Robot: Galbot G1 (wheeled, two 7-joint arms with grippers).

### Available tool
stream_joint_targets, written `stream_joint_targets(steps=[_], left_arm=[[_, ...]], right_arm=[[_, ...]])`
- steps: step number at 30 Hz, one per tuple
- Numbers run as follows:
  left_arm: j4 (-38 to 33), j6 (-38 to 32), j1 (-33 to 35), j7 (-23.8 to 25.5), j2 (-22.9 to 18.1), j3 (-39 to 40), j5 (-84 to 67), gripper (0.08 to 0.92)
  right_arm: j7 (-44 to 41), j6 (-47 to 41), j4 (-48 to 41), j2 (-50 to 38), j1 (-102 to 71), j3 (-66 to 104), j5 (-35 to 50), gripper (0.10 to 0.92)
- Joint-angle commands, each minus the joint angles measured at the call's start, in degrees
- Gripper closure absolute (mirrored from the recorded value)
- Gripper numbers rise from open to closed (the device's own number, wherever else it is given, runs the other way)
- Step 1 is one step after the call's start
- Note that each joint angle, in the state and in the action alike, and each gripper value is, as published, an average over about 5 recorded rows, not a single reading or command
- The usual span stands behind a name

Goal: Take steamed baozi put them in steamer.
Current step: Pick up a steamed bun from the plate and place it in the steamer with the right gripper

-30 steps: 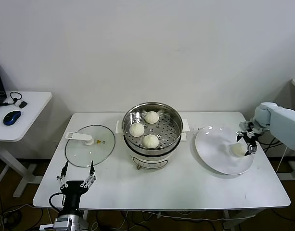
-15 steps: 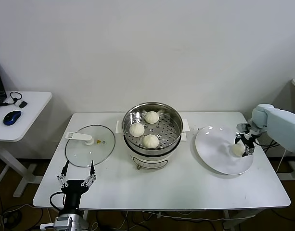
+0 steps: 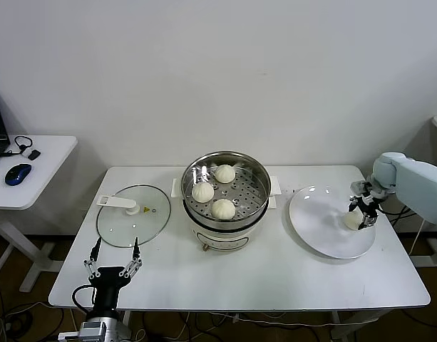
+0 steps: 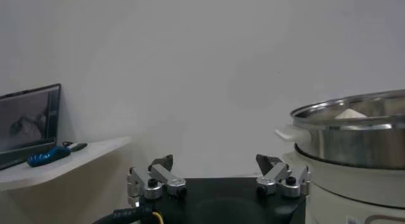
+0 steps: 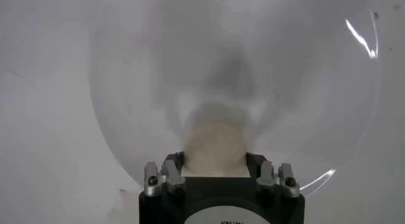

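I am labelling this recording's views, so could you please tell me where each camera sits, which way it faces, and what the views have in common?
Head view: high on the robot, looking forward and down at the table; the left gripper waits at the near edge, and the right gripper straddles a baozi on the plate.
Left wrist view: low, facing level past the open left gripper toward the steamer.
Right wrist view: pointing down on the plate, fingers either side of the baozi.
Shared: steamer in head and left wrist; baozi and plate in head and right wrist.
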Motion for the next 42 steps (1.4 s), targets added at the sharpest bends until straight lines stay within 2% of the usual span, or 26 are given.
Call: stream_joint_targets(steps=[1,10,19,28,35,42], left_arm=[[-0.1,0.0,0.0,0.0,-2.8,0.1,-0.1,0.177],[0.0,0.2,-0.3,0.0,-2.8,0.6,-0.2,0.177],[0.4,0.6,-0.7,-0.1,-2.8,1.2,-0.2,0.177],[1.2,1.0,-1.5,0.0,-2.8,1.8,-0.7,0.177],[1.4,1.3,-1.9,0.1,-2.8,1.5,-1.5,0.177],[1.3,1.6,-2.2,0.3,-2.7,0.9,-2.4,0.177]], right_arm=[[0.1,-0.6,3.4,-1.0,2.9,-2.5,0.5,0.377],[-0.2,-2.1,14.9,-3.6,16.0,-11.6,3.4,0.381],[2.5,-8.2,30.8,-3.4,32.3,-23.0,13.7,0.382],[5.3,-16.0,44.6,2.4,48.3,-30.6,24.9,0.381],[5.0,-18.0,45.9,8.7,52.6,-29.4,31.5,0.38],[6.2,-20.7,44.8,14.0,48.4,-25.3,34.6,0.38]])
